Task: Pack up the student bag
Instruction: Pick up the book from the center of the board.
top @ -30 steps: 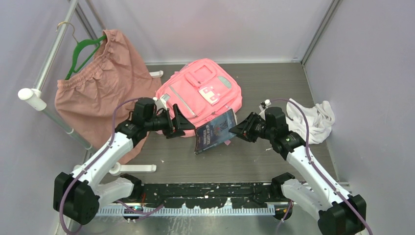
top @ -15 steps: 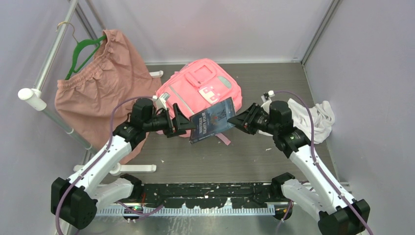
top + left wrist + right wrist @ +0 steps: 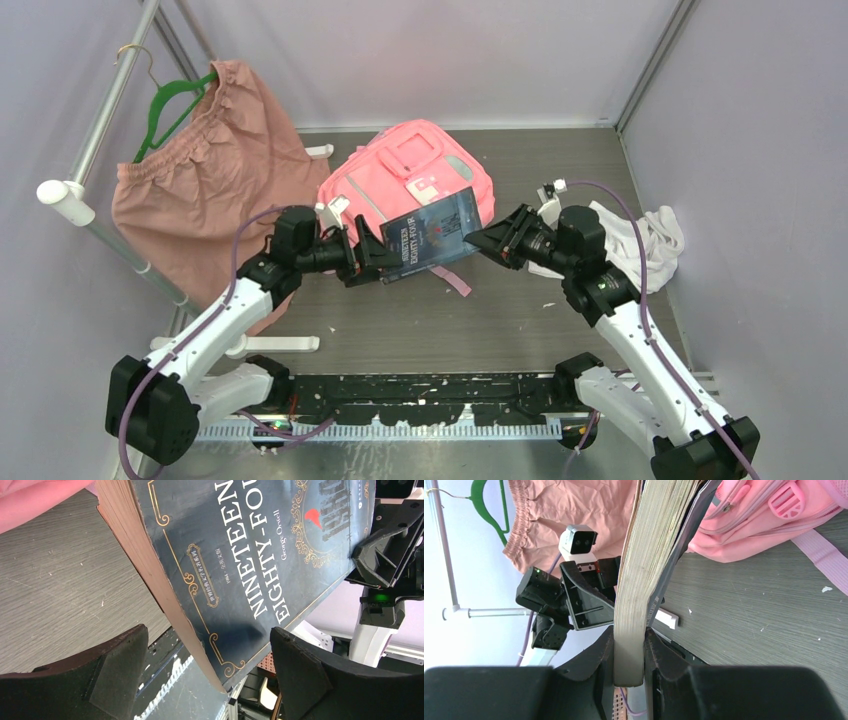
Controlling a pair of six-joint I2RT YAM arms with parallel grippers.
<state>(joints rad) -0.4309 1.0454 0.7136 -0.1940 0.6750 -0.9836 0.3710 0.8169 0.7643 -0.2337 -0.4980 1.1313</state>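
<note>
Your right end effector (image 3: 629, 645) is clamped on the book's (image 3: 432, 237) edge, above the worktop (image 3: 520, 320). Your left end effector (image 3: 207, 655) has its fingers apart, straddling the lower corner with no contact seen. Likely a handover: close left squarely on the cover before releasing right, then steer to the student bag (image 3: 400, 170) lying just behind. The cover reads "NINETEEN EIGHTY-FOUR", "George Orwell".

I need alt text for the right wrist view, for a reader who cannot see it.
The right gripper clamps a thick book, page edges facing the camera. Behind it, the pink student bag lies on the grey table at right; a dusty-pink garment hangs upper left.
</note>
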